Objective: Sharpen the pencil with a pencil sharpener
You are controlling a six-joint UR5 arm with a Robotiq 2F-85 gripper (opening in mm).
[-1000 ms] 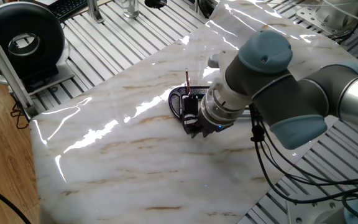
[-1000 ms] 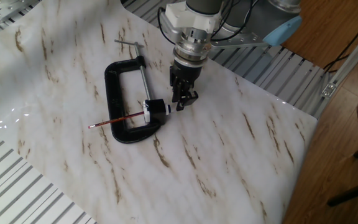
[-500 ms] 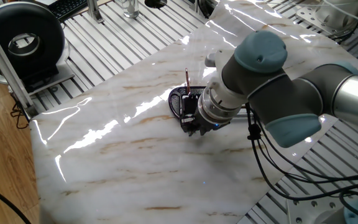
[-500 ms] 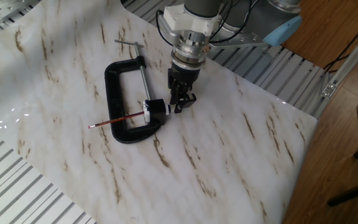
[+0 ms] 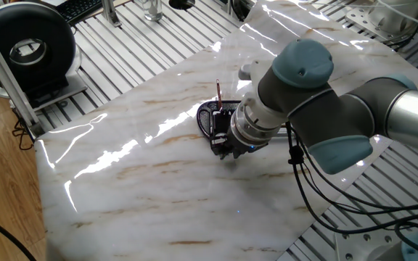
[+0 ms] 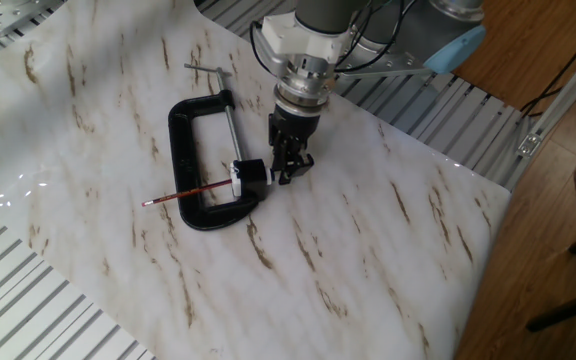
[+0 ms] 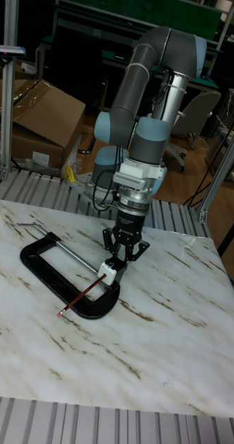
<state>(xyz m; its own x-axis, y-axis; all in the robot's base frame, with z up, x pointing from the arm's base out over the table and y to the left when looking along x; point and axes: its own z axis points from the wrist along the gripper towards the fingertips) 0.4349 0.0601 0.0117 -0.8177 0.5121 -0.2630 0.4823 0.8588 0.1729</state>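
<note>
The end effector (image 6: 286, 172) is being held open just beside the sharpener (image 6: 249, 174), gripping nothing; the pencil (image 6: 190, 193) is being kept inserted in it.

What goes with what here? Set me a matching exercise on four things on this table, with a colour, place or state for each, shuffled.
1. pencil
2. pencil sharpener
3. clamp
4. gripper

A. big black C-shaped frame, lying flat
B. jaws apart, close beside the small black block
C. thin, dark red, lying across the frame's arm
D. small black block with a white end, at the stick's tip

Pairs: 1-C, 2-D, 3-A, 4-B
</note>
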